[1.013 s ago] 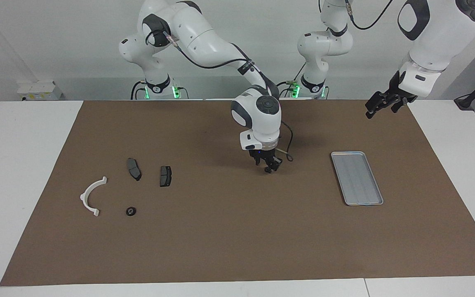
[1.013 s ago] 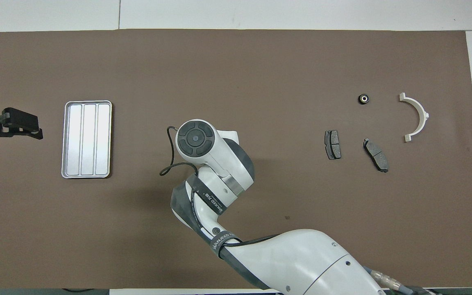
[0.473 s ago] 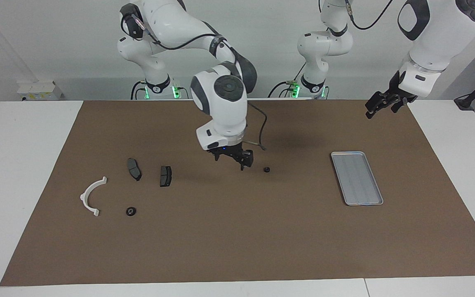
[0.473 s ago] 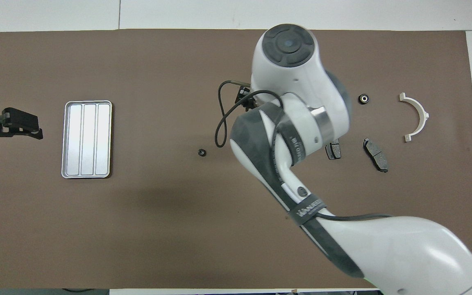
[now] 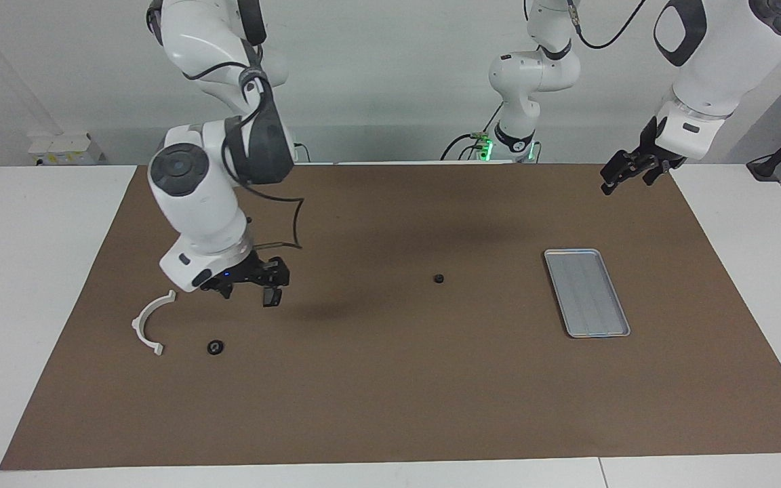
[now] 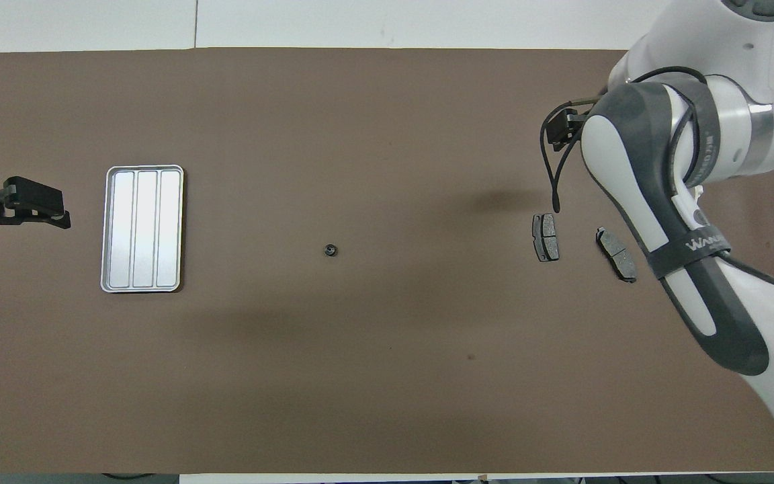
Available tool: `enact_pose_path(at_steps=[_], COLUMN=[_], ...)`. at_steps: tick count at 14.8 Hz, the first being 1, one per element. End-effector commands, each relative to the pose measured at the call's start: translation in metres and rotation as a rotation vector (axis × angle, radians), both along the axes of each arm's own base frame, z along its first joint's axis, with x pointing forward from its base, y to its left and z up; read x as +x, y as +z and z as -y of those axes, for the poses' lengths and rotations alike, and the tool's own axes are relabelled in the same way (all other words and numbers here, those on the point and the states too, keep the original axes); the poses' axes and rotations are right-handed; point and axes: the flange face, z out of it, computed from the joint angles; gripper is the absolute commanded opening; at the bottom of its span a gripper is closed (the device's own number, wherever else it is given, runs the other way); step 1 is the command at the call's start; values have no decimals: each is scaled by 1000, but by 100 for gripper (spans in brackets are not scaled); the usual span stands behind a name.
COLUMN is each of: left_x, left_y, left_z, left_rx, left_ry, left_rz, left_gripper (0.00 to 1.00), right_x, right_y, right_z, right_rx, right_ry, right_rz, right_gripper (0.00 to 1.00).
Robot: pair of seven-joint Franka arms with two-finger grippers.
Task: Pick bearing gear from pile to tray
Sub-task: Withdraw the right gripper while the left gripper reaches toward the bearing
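One small gear [image 5: 438, 278] waits mid-table

Right end effector [image 5: 248, 285] hangs open above the pile; left end effector [image 5: 634, 169] waits open near the tray [image 5: 587, 293].

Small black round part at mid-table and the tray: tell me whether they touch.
Apart. The overhead view shows the small black round part alone on the brown mat, with a wide stretch of bare mat between it and the tray.

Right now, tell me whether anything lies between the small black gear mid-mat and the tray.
Nothing visible does. The small black gear lies alone on the mat, with bare mat between it and the tray.
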Motion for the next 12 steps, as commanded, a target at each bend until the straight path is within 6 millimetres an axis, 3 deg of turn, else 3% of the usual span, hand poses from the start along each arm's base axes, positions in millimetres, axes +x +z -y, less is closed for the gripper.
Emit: enact_pose_path(at_steps=[1,4,7,10,12], left_x=[-3,5,-7,-8,-10], left_y=[0,-3,-17,-21,-37], left_z=[20,19,27,52,96], left_rx=[-6,-10,-8,-11,-15], left_ry=[-38,-47,-61,-100,-91], left_rz=[-2,65,47,83,104], left_gripper=[100,100,100,100,100], right_x=[-12,-15,-13,-6,-1], right_y=[-31,-66,-90,-115,-136], right_z=[24,55,67,84,87], right_rx=[2,1,-2,-6,-7], right_ry=[8,-36,-41,-19,-10], right_rz=[15,50,82,105,116], right_gripper=[100,100,100,100,100])
